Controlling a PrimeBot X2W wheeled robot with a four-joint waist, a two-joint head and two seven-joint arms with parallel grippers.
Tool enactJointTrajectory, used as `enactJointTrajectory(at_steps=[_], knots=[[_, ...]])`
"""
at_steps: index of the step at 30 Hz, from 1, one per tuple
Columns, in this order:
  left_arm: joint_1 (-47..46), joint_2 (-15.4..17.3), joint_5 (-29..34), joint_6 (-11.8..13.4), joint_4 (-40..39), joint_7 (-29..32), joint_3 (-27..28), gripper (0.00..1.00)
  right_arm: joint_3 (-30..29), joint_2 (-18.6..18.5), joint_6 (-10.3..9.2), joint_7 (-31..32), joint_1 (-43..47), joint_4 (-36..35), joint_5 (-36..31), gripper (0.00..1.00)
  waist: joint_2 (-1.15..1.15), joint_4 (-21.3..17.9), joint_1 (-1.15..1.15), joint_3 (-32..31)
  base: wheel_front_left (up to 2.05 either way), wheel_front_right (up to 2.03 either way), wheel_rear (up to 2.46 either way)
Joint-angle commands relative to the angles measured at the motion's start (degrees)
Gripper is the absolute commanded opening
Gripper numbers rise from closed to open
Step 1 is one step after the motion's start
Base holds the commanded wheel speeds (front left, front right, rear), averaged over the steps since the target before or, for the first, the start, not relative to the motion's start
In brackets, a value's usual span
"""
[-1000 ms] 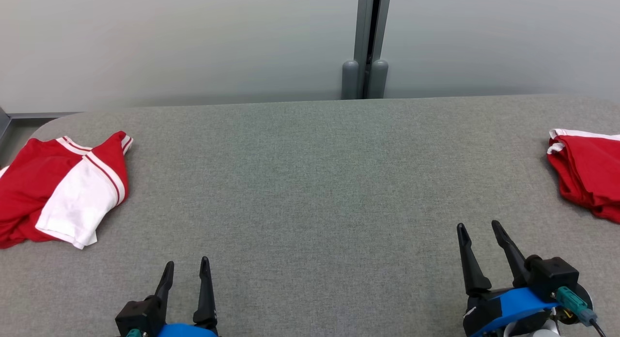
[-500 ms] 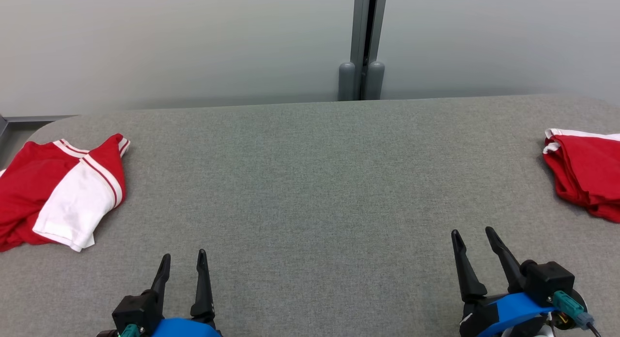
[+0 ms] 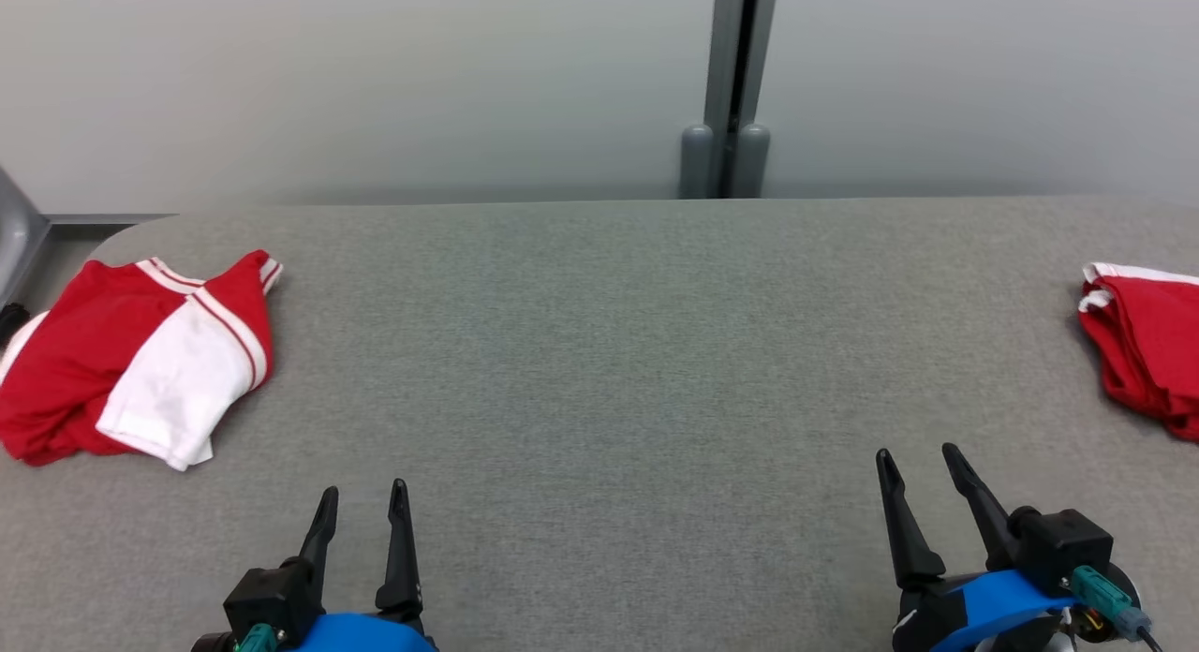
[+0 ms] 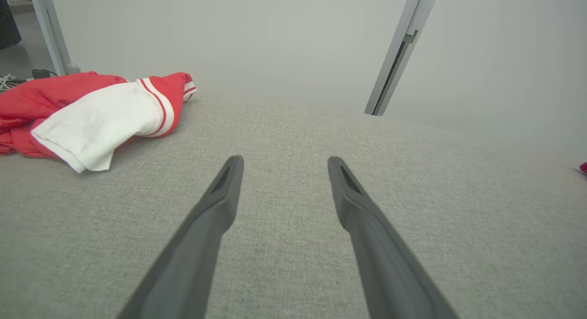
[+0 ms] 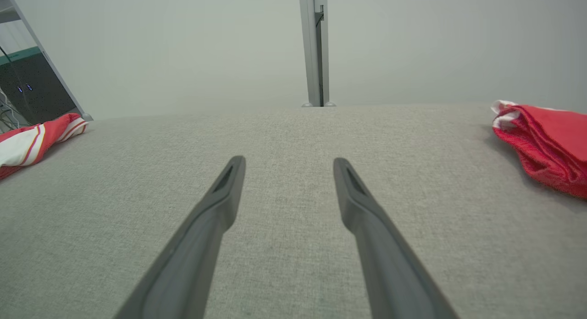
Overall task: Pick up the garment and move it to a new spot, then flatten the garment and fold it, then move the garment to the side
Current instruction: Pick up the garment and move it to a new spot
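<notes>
The left end effector (image 3: 363,488) and right end effector (image 3: 916,451) gape wide, empty, over the near edge of the table (image 3: 599,333).

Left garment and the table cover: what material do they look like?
Left garment: soft matte knit, probably cotton jersey; it lies in limp, rumpled folds. Table cover: matte grey woven textile, fine speckled weave up close; likely upholstery cloth, exact fibre unclear.

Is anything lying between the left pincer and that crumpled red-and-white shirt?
Nothing visible. Only bare grey fabric tabletop separates the open left pincer from the crumpled red-and-white shirt, which lies ahead and to its left. The other red garment sits far off at the right edge.
</notes>
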Motion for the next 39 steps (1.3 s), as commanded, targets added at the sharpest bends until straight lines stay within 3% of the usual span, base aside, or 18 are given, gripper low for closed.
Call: enactJointTrajectory(at_steps=[1, 15, 21, 27, 34, 39], knots=[[-0.9, -0.1, 0.3, -0.2, 0.1, -0.3, -0.1, 1.00, -0.2, 0.0, 0.01, 0.0, 0.5, -0.3, -0.5, 1.00, 0.00, 1.0, 0.00, 0.1, 0.00, 0.00, 0.00], [1.1, 0.9, 0.0, 0.2, -0.9, -0.3, 1.3, 1.00, 1.1, 0.0, 0.01, 0.6, 1.6, 0.1, 0.2, 1.00, 0.00, 17.7, 0.00, -2.5, 0.00, 0.00, 0.00], [2.2, 1.7, -0.2, 0.4, -1.4, -0.3, 1.6, 1.00, 2.6, 0.0, 0.01, 0.6, 1.5, 1.5, 0.8, 1.00, 0.00, 21.8, 0.00, -3.3, 0.00, 0.00, 0.00], [2.9, 1.9, -0.7, 0.8, -2.1, -0.2, 1.8, 1.00, 3.8, 0.0, 0.01, 0.6, 0.4, 2.1, 1.1, 1.00, 0.00, 22.7, 0.00, -3.5, 0.00, 0.00, 0.00], [2.7, 1.4, -1.7, 1.0, -3.6, -0.3, 3.1, 1.00, 4.6, 0.0, 0.01, 0.4, -1.1, 0.6, -0.2, 1.00, 0.00, 20.7, 0.00, -1.5, 0.00, 0.00, 0.00], [-2.3, 4.9, -0.9, 1.7, -6.7, -0.2, 6.2, 1.00, 3.5, 0.0, 0.01, 1.6, -2.5, -2.4, -2.7, 1.00, 0.00, 18.0, 0.00, 2.6, 0.00, 0.00, 0.00]])
